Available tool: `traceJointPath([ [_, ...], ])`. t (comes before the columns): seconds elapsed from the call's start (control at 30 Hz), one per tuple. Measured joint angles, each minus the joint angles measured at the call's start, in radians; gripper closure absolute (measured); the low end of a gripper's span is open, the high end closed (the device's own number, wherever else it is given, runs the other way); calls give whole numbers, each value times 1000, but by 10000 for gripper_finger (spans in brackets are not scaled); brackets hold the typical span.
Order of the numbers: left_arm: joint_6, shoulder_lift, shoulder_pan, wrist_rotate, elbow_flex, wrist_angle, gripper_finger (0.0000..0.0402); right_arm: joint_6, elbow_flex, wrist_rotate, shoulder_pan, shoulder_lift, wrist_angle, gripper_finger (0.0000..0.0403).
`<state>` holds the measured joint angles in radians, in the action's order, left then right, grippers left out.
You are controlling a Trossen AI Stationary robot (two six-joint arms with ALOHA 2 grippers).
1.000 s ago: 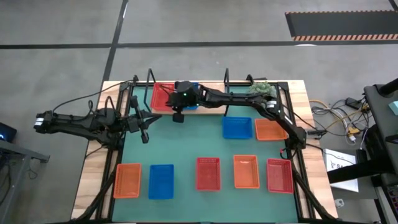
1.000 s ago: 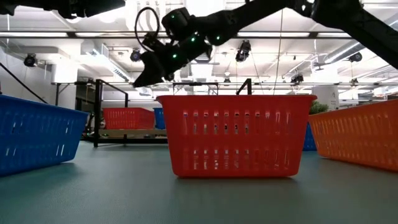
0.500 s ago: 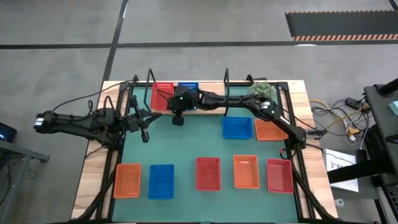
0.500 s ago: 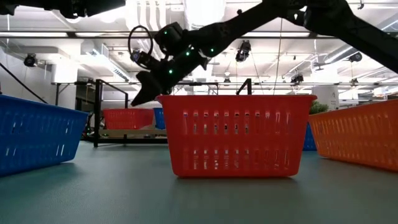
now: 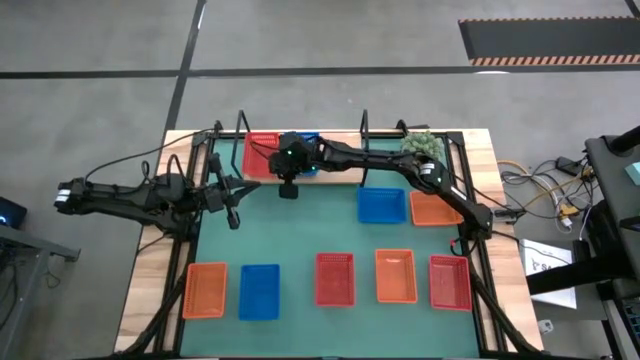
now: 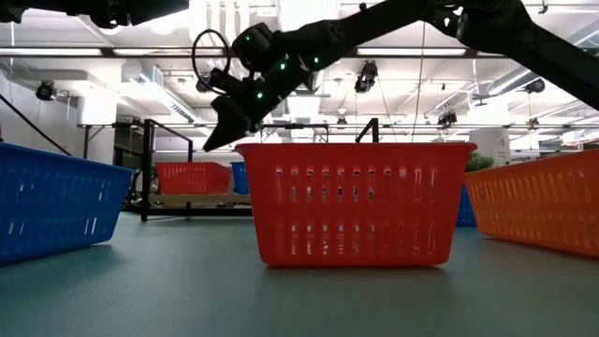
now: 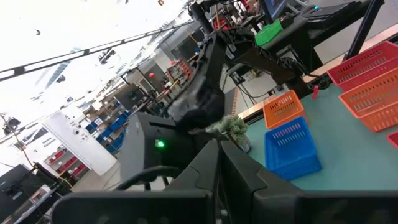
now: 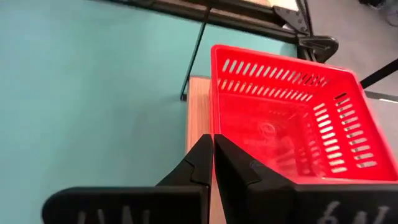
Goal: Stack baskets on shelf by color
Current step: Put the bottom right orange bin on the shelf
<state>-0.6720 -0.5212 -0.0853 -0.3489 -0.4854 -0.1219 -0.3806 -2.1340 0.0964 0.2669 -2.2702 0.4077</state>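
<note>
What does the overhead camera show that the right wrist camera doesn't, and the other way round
Only the high view shows the front row of five baskets, the blue basket on the shelf, and the waiting left gripper at the table's left side. Only the right wrist view shows the right gripper with fingers together beside the red basket's rim. Both show the red basket on the shelf.

a big open lab hall: ceiling lights (image 6: 365, 80), rows of workstations (image 7: 118, 118).

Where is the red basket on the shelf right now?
In the high view the red basket sits at the shelf's left end, beside a blue basket, with the right gripper at the red one's right side.
</note>
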Motion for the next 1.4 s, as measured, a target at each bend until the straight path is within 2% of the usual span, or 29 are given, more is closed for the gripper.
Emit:
traceJointPath([
  [0.13,1,-1,0,0,0,-1,402,-37,-69,-2,-5,26,191,394],
  [0.33,1,-13,0,0,-4,-4,402,-61,-64,-4,-39,109,417,394],
  [0.73,-16,-100,0,1,-7,-90,402,-14,-62,-3,-181,183,712,394],
  [0.93,-23,-135,0,0,-8,-117,402,75,-53,-21,-232,205,834,394],
  [1.17,-22,-165,0,0,-26,-119,402,157,107,-18,-308,311,796,394],
  [1.4,-21,-195,0,0,-26,-158,402,240,442,-121,-379,509,472,394],
])
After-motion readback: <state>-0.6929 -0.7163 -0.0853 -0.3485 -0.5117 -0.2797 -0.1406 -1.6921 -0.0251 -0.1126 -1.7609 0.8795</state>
